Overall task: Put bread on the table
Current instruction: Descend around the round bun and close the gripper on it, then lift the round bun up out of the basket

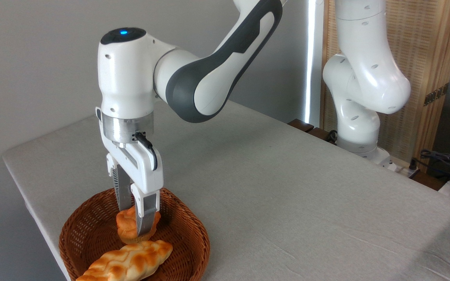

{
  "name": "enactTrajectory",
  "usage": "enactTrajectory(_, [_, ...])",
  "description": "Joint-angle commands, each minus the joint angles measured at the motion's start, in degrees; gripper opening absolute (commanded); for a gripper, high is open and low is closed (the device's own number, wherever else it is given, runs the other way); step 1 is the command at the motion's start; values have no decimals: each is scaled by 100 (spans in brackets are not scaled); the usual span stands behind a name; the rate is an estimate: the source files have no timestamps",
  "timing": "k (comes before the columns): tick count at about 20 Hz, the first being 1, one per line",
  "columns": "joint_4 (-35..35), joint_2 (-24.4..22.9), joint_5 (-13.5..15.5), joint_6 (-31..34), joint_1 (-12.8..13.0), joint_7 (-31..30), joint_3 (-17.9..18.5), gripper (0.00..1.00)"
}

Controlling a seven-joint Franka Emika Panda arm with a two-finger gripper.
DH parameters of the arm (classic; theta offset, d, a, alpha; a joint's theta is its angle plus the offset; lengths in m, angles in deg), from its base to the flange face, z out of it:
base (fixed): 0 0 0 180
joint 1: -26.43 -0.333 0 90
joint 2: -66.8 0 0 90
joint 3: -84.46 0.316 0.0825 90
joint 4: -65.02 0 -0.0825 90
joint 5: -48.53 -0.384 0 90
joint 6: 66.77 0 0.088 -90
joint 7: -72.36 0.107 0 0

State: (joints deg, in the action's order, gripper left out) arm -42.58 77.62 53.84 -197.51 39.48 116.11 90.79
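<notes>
Two baked items sit in the wicker basket (92, 234) at the near left corner of the counter (287, 187): the small round bread (129, 226) and a longer braided loaf (131, 261) just in front of it. Gripper (135, 218) points straight down into the basket, its two fingers open at the bread's sides, one at the left rear, one at the near right. Bread appears to rest on the basket floor, close to the loaf's far edge; contact between them cannot be ruled out.

Handling judgement: bun looks light; whether it gives under pressure cannot be told. Glazed surface is shiny, so likely somewhat slippery. The bumpy top offers poor seating; the flanks at mid-height, where the fingers now sit, look like the best hold. Gripper seems slightly high and off-centre toward the right side, so some tilt is possible.

Open grey cloth to the right and far side offers ample room for placement. Basket rim must be cleared first.
</notes>
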Motion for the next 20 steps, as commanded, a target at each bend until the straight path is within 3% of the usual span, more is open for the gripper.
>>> enactTrajectory(1, [-94, 52, -56, -39, 30, 89, -70, 100])
enactTrajectory(4, [-94, 114, -56, -48, 31, 107, -114, 99])
enactTrajectory(6, [-94, 105, -56, -39, 22, 203, -114, 82])
enactTrajectory(8, [-94, 96, -47, -48, 13, 247, -106, 53])
enactTrajectory(10, [-85, 79, -47, -39, 4, 317, -97, 41])
enactTrajectory(20, [-15, -44, 14, -48, -22, 370, -44, 43])
